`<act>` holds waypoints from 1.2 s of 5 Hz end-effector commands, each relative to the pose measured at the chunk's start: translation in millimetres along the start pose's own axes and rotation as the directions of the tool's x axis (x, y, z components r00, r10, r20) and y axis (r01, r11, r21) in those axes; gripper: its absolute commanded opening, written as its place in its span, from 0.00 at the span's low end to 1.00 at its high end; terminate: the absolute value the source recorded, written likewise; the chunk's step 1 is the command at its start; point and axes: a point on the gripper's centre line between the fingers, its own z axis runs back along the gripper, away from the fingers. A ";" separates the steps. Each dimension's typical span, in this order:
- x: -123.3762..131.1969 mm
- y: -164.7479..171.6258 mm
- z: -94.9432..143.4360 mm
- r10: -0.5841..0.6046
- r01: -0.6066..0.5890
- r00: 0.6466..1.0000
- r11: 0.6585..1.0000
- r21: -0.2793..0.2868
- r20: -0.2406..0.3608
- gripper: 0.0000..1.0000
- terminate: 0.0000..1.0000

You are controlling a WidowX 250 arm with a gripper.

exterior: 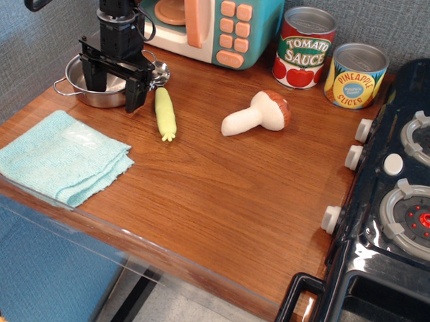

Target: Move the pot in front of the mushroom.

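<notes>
The pot (97,92) stands in the upper left of the frame, on the wooden table (228,183), with a wire loop handle projecting toward the left edge. The mushroom (258,113) lies on its side near the centre of the frame, well apart from the pot, with the corn cob (164,113) between them. A small metal spoon (160,76) rests just beside the pot's right rim.

Handling assessment: the pot appears to be thin stainless steel, so it is judged light and rigid, with a polished surface likely to slip under a weak pinch. The wall or rim offers the firmest hold; the thin wire handles look less dependable, as the pot could swing on them. The shallow wall leaves little depth for the fingers.

Tool condition: the gripper (111,81) is positioned over the pot with its jaws parted wide. The left finger reaches down inside or above the bowl, and the right finger hangs outside the right rim, close to the spoon and the tip of the corn cob. Nothing is held. Whether either finger touches the rim cannot be determined from this view.

Risk noted: closing here could catch the spoon against the pot wall.
</notes>
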 end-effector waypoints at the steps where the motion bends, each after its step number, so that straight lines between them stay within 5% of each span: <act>1: 3.4 10.1 16.8 0.014 -0.014 0.999 1.000 0.009 0.049 0.00 0.00; 2: 3.5 10.9 20.9 0.008 -0.008 0.998 1.000 0.005 0.054 0.00 0.00; 4: 8.1 -9.9 62.0 -0.071 0.067 0.982 0.997 0.030 0.172 0.00 0.00; 6: -32.0 -94.8 82.7 -0.332 0.336 0.912 0.942 0.024 0.241 0.00 0.00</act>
